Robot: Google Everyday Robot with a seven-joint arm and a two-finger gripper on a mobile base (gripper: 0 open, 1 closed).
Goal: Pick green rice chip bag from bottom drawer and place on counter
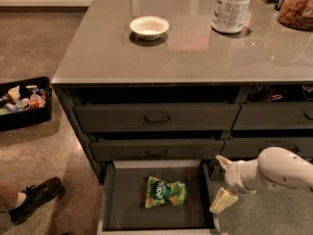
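The green rice chip bag [165, 192] lies flat on the dark floor of the open bottom drawer [123, 204], near its middle. The gripper [223, 184] is at the drawer's right rim, to the right of the bag and apart from it. It is open and empty, one pale finger [223, 161] up and the other [222, 200] down. The white arm reaches in from the right edge. The glossy grey counter [186, 48] tops the dark drawer cabinet above.
A white bowl [149, 27], a white tub [233, 7] and a jar of snacks [297, 6] stand on the counter. A black bin of snack packets [23, 102] sits on the floor at left. A person's black shoe [36, 197] is at the lower left.
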